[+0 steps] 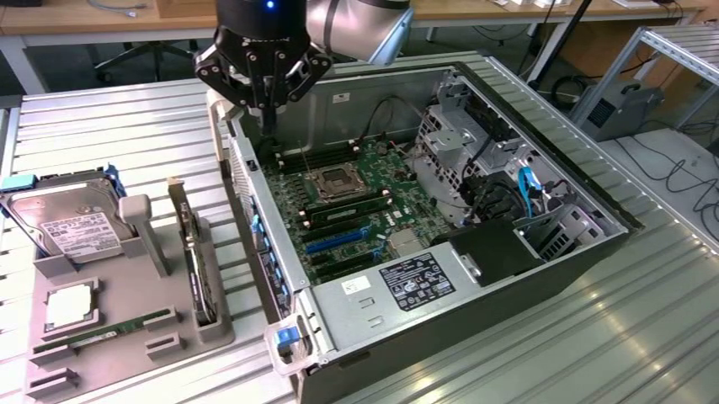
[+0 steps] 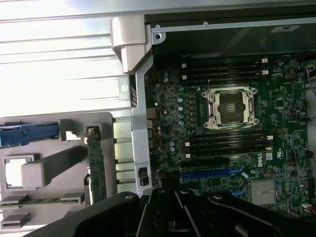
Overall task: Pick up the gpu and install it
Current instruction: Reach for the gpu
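The gpu (image 1: 198,263) is a thin dark card standing on edge in a slot of the grey holder (image 1: 124,358), toward the exterior view's left of the open computer case (image 1: 371,337). The wrist view shows the gpu (image 2: 95,168) edge-on beside the case wall. My gripper (image 1: 268,114) hangs above the case's far corner, well away from the gpu, its fingers shut together and holding nothing. Inside the case, the motherboard (image 1: 359,198) carries blue card slots (image 1: 337,241), and the wrist view shows one such blue slot (image 2: 207,174).
The holder also carries a silver hard drive (image 1: 67,223), a processor chip (image 1: 70,305) and a green memory stick (image 1: 107,332). The case's drive cage (image 1: 460,151) and power supply (image 1: 410,282) stand along the exterior view's right and front. A ribbed metal table (image 1: 584,337) lies underneath.
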{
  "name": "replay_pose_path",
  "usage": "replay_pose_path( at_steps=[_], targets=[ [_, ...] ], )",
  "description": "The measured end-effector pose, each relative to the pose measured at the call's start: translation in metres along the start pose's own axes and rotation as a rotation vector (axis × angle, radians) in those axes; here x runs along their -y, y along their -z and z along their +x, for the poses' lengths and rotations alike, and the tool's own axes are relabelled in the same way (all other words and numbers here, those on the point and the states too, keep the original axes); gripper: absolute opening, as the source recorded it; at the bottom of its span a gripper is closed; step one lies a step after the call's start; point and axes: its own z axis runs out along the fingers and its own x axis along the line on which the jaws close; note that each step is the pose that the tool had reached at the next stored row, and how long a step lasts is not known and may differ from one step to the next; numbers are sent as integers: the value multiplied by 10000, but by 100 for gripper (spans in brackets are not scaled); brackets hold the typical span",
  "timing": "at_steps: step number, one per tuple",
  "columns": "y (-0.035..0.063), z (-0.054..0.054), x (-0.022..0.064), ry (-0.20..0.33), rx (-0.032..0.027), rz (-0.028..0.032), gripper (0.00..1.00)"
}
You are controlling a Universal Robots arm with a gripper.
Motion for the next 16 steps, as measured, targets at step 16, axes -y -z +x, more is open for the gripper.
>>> replay_pose_path(
  at_steps=[16],
  targets=[
    [1,44,3,0,0,0,11]
  ],
)
